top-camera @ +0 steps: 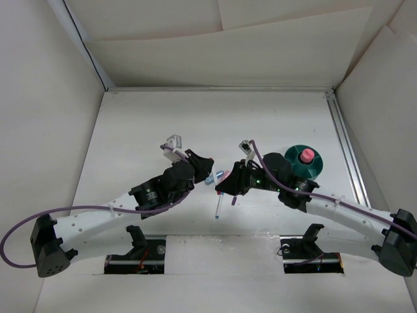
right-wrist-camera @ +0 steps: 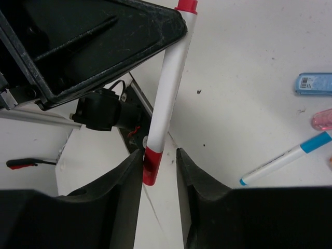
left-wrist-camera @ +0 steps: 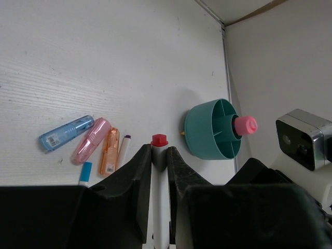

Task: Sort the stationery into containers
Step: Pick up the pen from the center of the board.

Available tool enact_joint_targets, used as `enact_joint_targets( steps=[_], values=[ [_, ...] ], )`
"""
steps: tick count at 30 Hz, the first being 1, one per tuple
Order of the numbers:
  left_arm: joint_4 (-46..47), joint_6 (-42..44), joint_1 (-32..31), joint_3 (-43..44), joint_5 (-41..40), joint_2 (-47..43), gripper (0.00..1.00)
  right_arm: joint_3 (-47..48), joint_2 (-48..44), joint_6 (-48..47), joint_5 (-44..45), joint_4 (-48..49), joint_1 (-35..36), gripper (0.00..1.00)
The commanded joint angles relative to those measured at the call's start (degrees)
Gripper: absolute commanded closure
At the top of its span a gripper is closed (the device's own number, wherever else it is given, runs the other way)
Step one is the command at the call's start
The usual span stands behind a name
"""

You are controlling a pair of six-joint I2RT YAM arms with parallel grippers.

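My left gripper [left-wrist-camera: 159,150] is shut on a thin white pen [left-wrist-camera: 160,192] whose red tip [left-wrist-camera: 159,139] pokes out past its fingertips. In the right wrist view the same pen [right-wrist-camera: 168,88] runs down from the left gripper [right-wrist-camera: 104,41], and its red end sits between my right gripper's [right-wrist-camera: 160,155] open jaws, against the left one with a gap on the right. The two grippers meet at mid-table [top-camera: 215,177]. The teal cup [left-wrist-camera: 207,129] lies to the right [top-camera: 290,160] with the pink-capped glue stick [left-wrist-camera: 245,125] in it.
On the table lie a blue marker [left-wrist-camera: 66,133], a pink marker [left-wrist-camera: 91,140], an orange marker [left-wrist-camera: 110,150], a purple-tipped white pen [left-wrist-camera: 124,148] and a blue-tipped white pen [right-wrist-camera: 285,158]. White walls enclose the table. A metal rail [top-camera: 345,150] runs along the right side.
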Motion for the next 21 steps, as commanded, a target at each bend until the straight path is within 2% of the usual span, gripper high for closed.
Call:
enact_joint_targets(
  steps=[1,3,7,13,17,21],
  values=[
    [3.08,-0.21,0.24,-1.1,-0.29,-1.92,1.0,-0.25,0.13,0.25,-1.5,4.21,1.02,0.64],
    [3.08,-0.21,0.24,-1.63,-0.29,-1.92,1.0,-0.25,0.13,0.77,-1.5,4.74,1.02,0.69],
    [3.61,-0.21,0.24,-1.63,-0.29,-1.92,1.0,-0.25,0.66,0.78,-1.5,4.74,1.02,0.73],
    [3.61,-0.21,0.24,-1.63,-0.29,-1.92,1.0,-0.25,1.19,1.3,-3.25,5.79,1.02,0.73],
    [4.14,-0.21,0.24,-1.63,0.23,-1.92,1.0,-0.25,1.19,1.3,-3.79,6.32,1.02,0.9],
    [4.14,0.32,0.24,-1.63,0.24,-1.92,0.97,-0.77,-0.04,1.92,-3.0,6.32,1.02,0.95]
  ],
)
